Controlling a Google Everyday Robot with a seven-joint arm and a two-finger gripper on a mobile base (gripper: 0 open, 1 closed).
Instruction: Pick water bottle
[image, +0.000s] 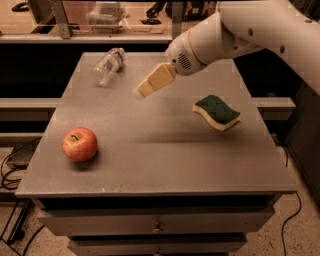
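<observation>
The water bottle (108, 65) is clear crinkled plastic and lies on its side at the far left of the grey table (150, 165). My gripper (142, 90) has tan fingers and hangs above the table's middle back, to the right of the bottle and a short way from it. It holds nothing that I can see. The white arm (235, 35) reaches in from the upper right.
A red apple (79, 144) sits near the table's front left. A green and yellow sponge (217, 112) lies at the right. Drawers are below the tabletop. A counter with clutter runs behind the table. Cables lie on the floor at left.
</observation>
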